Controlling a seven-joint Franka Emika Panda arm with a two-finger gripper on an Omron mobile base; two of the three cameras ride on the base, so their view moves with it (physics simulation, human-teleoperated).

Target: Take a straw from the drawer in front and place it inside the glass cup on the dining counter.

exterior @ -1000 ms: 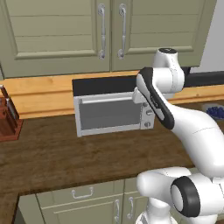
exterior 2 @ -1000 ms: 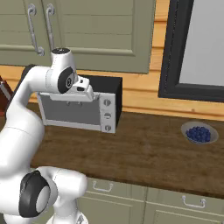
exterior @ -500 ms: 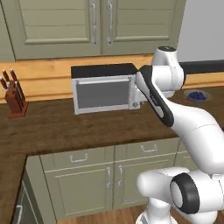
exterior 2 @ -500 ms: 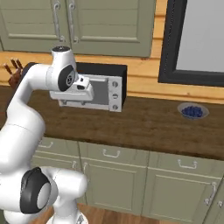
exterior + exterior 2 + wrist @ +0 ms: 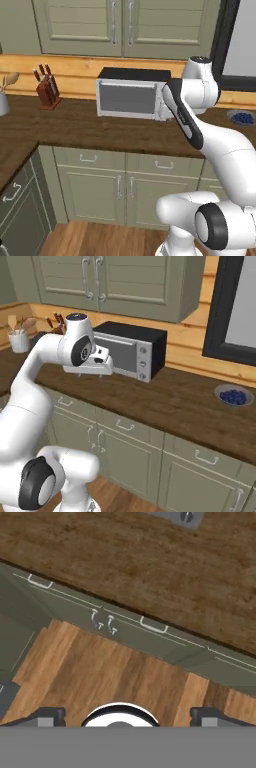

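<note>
Drawers (image 5: 153, 626) stay shut along the cabinet front below the worktop (image 5: 150, 567); no straw visible, presumably inside one. Gripper (image 5: 127, 714) hangs above the floor, jaws spread wide. Better to line up squarely with a handle (image 5: 153, 626) before reaching in.

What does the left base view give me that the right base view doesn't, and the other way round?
The left base view alone takes in the corner where the worktop turns toward the camera at lower left, with a dark cabinet front under it, and the wood floor below the cabinets. The right base view alone shows the hand end-on, gripper in front of the microwave, and more of the window frame. Both share the microwave, knife block, utensil crock, blueberry bowl, upper cabinets and drawer fronts under the worktop.
</note>
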